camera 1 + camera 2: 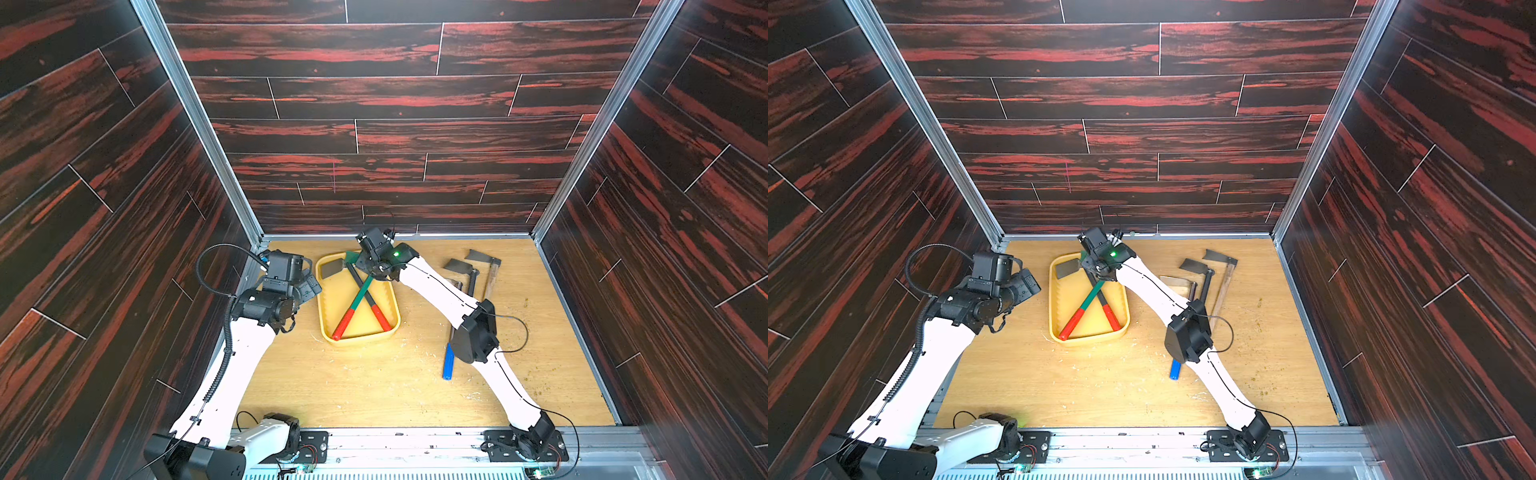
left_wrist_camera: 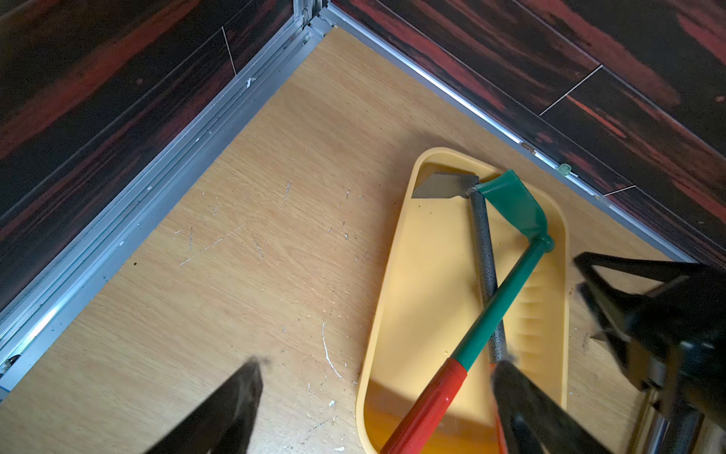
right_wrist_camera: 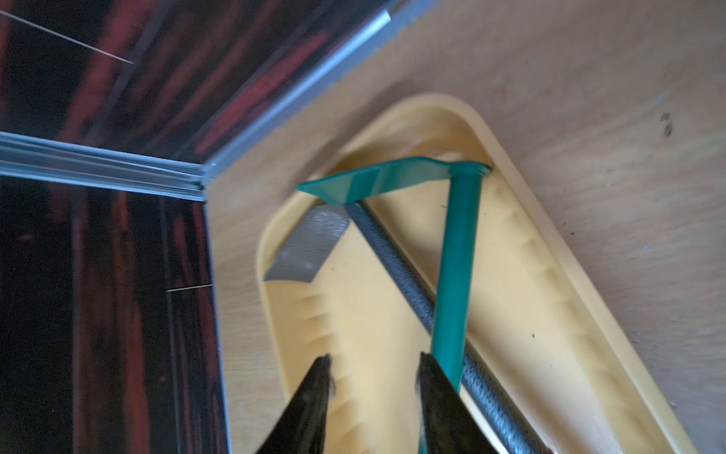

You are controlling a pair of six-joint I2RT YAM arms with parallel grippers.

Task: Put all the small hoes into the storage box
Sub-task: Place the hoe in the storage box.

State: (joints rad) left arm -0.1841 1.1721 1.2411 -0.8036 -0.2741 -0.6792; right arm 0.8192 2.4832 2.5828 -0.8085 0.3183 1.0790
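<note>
The yellow storage box stands at the back left of the wooden floor. In it lie two small hoes, crossed. The green small hoe with a red grip rests on top of a grey-shafted one. My right gripper hovers over the box's far end, open, with nothing between its fingers; the green shaft runs just beside one finger. My left gripper is open wide at the box's left side and holds nothing.
Several larger hoes lie at the back right, partly under my right arm, one with a blue grip. The back wall and its metal rail run close behind the box. Wood shavings dot the floor.
</note>
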